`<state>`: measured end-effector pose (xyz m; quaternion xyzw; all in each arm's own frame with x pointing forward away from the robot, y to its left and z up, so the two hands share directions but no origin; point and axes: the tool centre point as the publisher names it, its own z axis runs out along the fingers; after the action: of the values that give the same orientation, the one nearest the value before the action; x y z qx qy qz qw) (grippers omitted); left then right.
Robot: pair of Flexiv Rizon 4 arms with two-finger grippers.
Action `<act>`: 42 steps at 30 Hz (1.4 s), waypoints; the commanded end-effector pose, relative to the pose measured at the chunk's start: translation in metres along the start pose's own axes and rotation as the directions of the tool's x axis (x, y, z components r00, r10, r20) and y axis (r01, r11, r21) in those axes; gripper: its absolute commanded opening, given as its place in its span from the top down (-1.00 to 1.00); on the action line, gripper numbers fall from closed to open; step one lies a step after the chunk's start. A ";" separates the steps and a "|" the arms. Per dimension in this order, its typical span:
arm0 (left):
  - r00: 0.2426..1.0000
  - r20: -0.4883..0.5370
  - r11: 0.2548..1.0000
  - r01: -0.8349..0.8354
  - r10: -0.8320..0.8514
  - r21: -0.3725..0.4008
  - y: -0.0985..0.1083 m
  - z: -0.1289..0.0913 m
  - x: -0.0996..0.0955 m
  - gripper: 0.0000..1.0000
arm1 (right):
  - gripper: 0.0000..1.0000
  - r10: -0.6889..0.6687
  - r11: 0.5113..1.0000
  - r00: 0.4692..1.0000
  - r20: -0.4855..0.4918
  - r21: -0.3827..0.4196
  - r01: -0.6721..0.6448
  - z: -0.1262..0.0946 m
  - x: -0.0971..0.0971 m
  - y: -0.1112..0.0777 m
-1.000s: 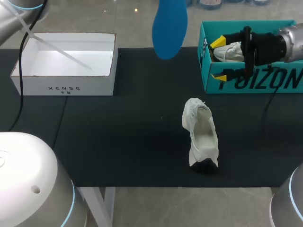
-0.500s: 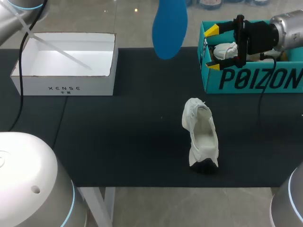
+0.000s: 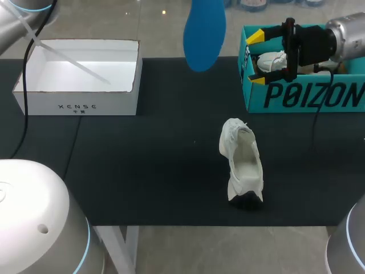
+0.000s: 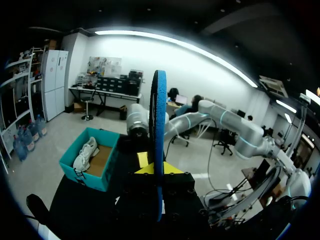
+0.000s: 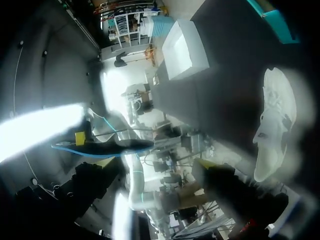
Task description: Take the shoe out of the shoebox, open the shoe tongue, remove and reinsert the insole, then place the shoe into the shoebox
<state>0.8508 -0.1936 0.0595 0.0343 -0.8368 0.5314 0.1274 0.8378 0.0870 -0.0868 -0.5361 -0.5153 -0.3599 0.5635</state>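
Head view over a dark table [image 3: 142, 165] w/ two robot arms. A white shoe [image 3: 244, 162] lies near the table's middle, on its sole, opening showing and no insole seen inside. It's well apart from both boxes.

The blue insole [image 3: 204, 34] hangs in the air above the table's far edge. In the left wrist view it shows edge-on, upright, w/ the left claw [image 4: 156, 169] pinching it between its yellow tips. Prob. held high to keep it off the table until it goes back into the shoe.

At the right, a teal shoebox [image 3: 302, 97] sits open w/ a second white shoe [image 3: 272, 59] inside. The right claw [image 3: 258, 57] hovers over the box's left end, fingers spread wide, one tip by the far rim, one by the near wall. It grips nothing. Looks parked there, leaving the shoe on the table clear.

At the far left, a white box [image 3: 80, 105] stands open.

Judgement: insole is out; reinserting it comes next, then boxing the shoe.
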 end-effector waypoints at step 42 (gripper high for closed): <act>0.785 0.375 0.825 -0.559 0.494 0.083 0.113 0.007 0.080 1.00 | -1.00 0.001 1.000 1.000 0.001 -0.001 -0.001 0.001 0.000 0.000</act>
<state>0.7909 -0.1569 0.0018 -0.1423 -0.8171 0.5554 -0.0596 0.8371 0.0867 -0.0869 -0.5363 -0.5150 -0.3604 0.5633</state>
